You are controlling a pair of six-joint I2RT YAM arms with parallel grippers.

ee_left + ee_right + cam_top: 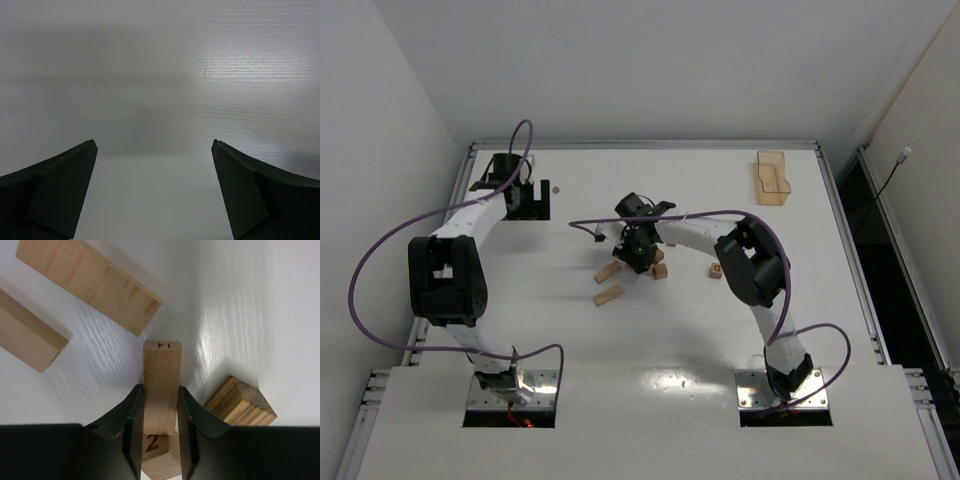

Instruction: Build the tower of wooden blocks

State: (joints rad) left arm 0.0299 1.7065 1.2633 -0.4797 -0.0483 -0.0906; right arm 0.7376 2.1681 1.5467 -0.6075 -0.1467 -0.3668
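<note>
In the right wrist view my right gripper [160,387] is shut on an oblong wood block [161,375] marked 14, both fingers pressed against its long sides. Under its near end lies a block [157,452] marked 2. A darker cube [240,404] lies just right of the fingers, and two flat bars [90,282] [27,335] lie at the upper left. From above, the right gripper [638,245] hangs over the blocks at mid table, with loose bars [608,271] [608,294] to its left. My left gripper [525,195] [155,145] is open over bare table at the back left.
A pale-wood tray [772,178] stands at the back right. A tiny brown bead [556,187] lies beside the left gripper. One small cube [716,270] sits apart, under the right arm's elbow. A purple cable loops across the table by the right gripper.
</note>
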